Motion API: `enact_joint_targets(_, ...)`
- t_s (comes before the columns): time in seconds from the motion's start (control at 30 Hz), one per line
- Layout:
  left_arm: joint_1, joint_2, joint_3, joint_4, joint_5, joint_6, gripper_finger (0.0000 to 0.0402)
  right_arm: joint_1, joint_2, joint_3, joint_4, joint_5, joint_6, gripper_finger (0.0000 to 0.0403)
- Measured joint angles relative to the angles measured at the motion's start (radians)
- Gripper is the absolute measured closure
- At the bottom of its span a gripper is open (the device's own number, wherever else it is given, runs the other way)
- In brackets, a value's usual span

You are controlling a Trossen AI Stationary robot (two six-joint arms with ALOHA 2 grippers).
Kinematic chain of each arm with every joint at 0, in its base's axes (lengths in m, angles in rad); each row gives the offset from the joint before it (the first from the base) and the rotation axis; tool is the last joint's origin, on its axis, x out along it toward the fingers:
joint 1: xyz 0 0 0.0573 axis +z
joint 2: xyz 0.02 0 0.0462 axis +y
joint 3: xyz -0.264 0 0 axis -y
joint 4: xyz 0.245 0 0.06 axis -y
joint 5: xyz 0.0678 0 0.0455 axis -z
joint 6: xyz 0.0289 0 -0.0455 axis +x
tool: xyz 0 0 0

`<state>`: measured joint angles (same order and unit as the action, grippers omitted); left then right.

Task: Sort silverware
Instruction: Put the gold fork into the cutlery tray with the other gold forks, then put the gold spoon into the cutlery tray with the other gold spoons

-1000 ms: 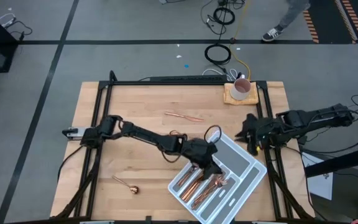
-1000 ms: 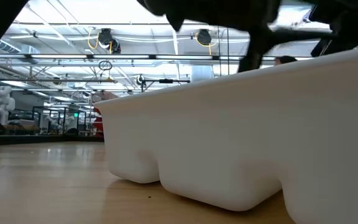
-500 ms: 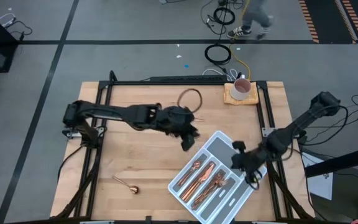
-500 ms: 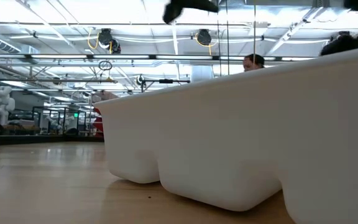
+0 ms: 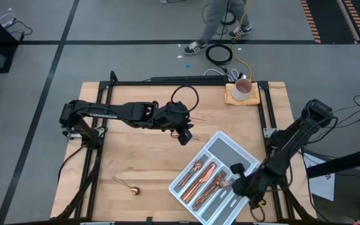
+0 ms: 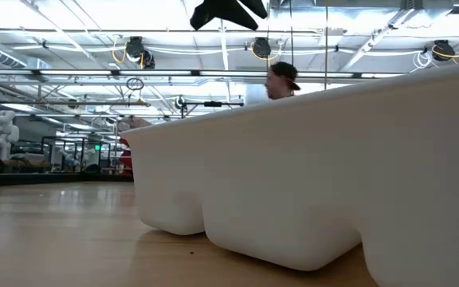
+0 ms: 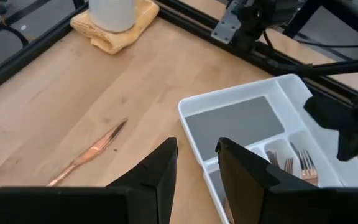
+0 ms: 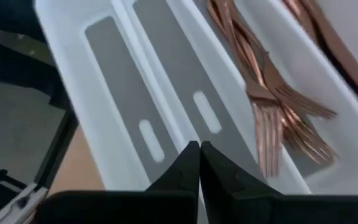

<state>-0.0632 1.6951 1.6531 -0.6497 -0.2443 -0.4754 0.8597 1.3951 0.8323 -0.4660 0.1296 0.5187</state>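
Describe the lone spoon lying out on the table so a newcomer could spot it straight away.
Start at the white divided tray near the table's front right, then look across the bare wood toward the front left corner. There lies one copper spoon, alone, bowl end pointing toward the tray. Unlike the copper pieces packed in the tray or the knife beside the left gripper, nothing is near it.

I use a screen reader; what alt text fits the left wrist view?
The left end effector, fingers apart and empty, hovers over a wooden table between a copper knife and the white cutlery tray holding forks.
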Motion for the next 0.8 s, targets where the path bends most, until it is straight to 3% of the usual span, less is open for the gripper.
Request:
enact_joint_targets(0.27,0.003,0.0,0.0,-0.021,0.003,0.046,0.0278,-0.041,0.113,0.01,-0.01,0.0,0.02,0.0403)
enact_joint_targets(0.8,0.003,0.0,0.0,-0.156,0.004,0.072,0.0278,-0.179,0.097,0.058,-0.045,0.009,-0.026,0.0403)
